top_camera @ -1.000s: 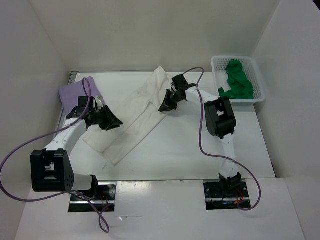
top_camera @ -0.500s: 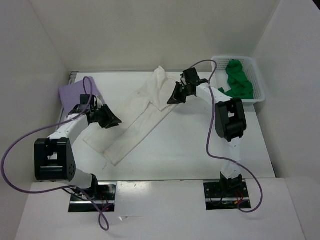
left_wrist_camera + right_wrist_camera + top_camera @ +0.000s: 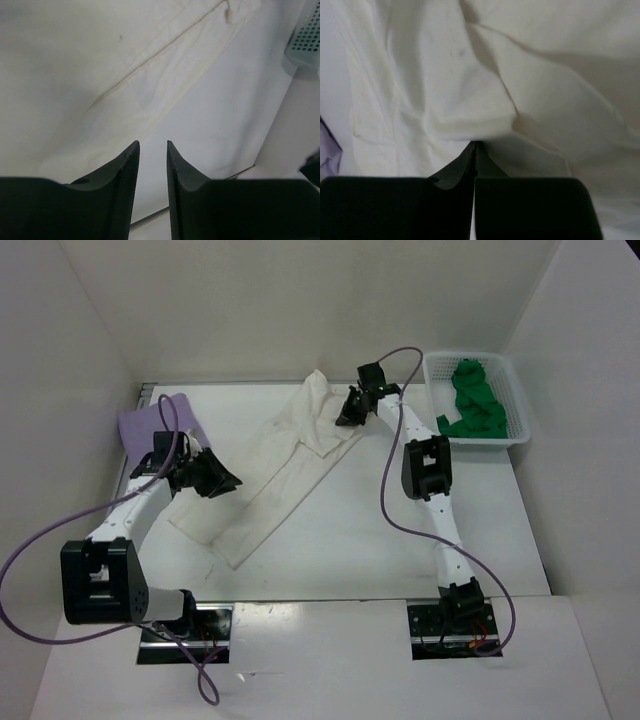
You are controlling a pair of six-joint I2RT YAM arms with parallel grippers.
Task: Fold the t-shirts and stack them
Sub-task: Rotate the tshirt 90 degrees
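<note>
As both arms reached over the table (image 3: 400, 530), layout: the cream t-shirt (image 3: 270, 480) lay spread in a long diagonal band between the two grippers.
Right gripper (image 3: 474, 145): its fingers were pressed flat together with no gap, pinching a fold of the cream t-shirt at their tips.
Cloth at the right fingers: creases ran outward from the pinched spot, and pale fabric filled the wrist view ahead of the tips and on both sides.
Left gripper (image 3: 152, 144): its fingers stood slightly apart, leaving a narrow slot with nothing gripped in it.
Cloth at the left fingers: the cream t-shirt lay beneath and ahead of the tips, a stitched seam running diagonally beyond them. Bare table showed ahead and to their right.
Lavender t-shirt (image 3: 145, 420): it lay flat behind the left fingers, toward the far left corner of the table. A sliver of it showed to the left of the right fingers.
Green t-shirt (image 3: 475, 405): it was crumpled inside the white mesh basket (image 3: 435, 365), to the right of the right fingers and well apart from them.
</note>
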